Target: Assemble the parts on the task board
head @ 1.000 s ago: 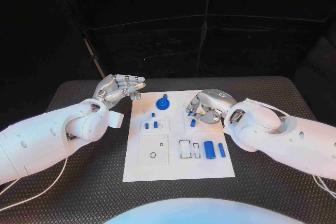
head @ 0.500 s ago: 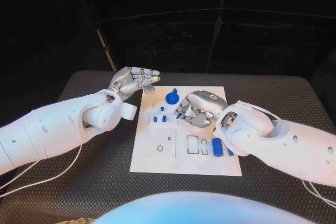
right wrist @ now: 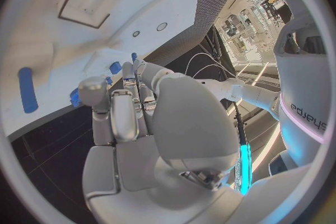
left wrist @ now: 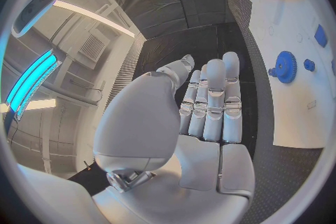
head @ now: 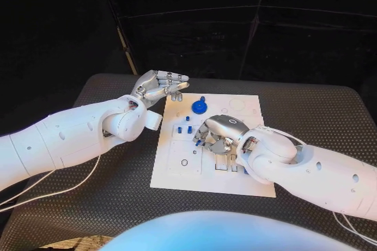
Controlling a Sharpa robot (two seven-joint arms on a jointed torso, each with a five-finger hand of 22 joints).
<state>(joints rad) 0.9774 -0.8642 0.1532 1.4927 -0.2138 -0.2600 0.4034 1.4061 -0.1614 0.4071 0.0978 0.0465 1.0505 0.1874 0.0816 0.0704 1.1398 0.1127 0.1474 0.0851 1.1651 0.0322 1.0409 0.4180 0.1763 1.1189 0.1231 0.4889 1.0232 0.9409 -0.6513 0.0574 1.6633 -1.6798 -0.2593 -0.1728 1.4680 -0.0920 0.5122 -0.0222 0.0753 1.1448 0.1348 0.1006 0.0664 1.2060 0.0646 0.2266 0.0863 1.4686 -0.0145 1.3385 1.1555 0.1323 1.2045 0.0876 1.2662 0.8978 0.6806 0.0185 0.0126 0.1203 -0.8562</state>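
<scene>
- Task board [head: 177, 175] lies flat mid-surface [head: 94, 207], white plate with recesses.
- Right hand [head: 216, 134] is over the board's middle, palm down, fingers [head: 200, 138] curled toward the board.
- Small blue parts [head: 183, 130] stand just beside the right fingertips; one blue piece sits right at the fingertips, cannot tell if it is pinched or only touched.
- Right wrist view: right fingers [right wrist: 122, 106] are close together, bent over the board [right wrist: 42, 39]; a blue bar [right wrist: 27, 98] lies on the board off to one side of them, small blue bits right at the fingertips.
- Left hand [head: 159, 85] is raised off the board's far-left corner, nothing in it, fingers [head: 174, 79] side by side and slightly bent.
- Left wrist view: left fingers [left wrist: 213, 101] are pressed side by side, empty; blue gear [left wrist: 285, 66] sits on the board [left wrist: 294, 117] beyond and to the side of them.
- Head view: blue gear [head: 199, 105] stands between the two hands, near the left fingertips, apart from both.
</scene>
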